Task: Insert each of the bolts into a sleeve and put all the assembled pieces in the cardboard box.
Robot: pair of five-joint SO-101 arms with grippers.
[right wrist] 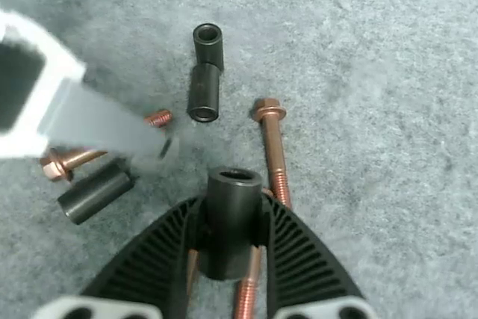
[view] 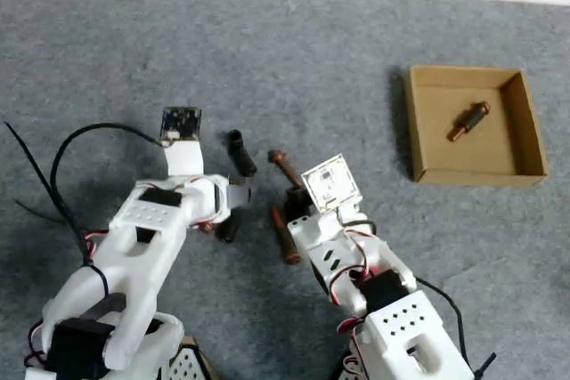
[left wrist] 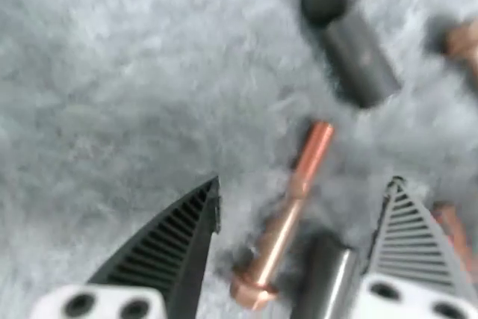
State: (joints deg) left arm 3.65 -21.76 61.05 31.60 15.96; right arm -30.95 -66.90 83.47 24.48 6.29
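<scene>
The bit that matters: the left pincer (left wrist: 305, 184) is spread wide, with a bolt (left wrist: 287, 214) lying flat on the desk (view: 107, 51) right between its fingers. The bolt's long axis runs pretty much straight out from the pincer, head end closest in and tip pointing away. So I'd guess the fingers close across the shank, not along it. A loose sleeve (left wrist: 323, 278) lies just beside the bolt head, next to one finger, and could get pinched along with it. The left wrist view is smeary, so I can't swear the two are apart.

The right pincer (right wrist: 234, 203) is clamped on a sleeve (right wrist: 231, 233) standing on end, open bore up. It's mid-desk and near the left pincer, so the left arm is the handy one for feeding the bolt in. Another bolt (right wrist: 270, 151) lies just beside that pincer. There's open room toward the desk's far right corner, where the cardboard box (view: 417, 122) already holds one assembled piece (view: 468, 120).
</scene>
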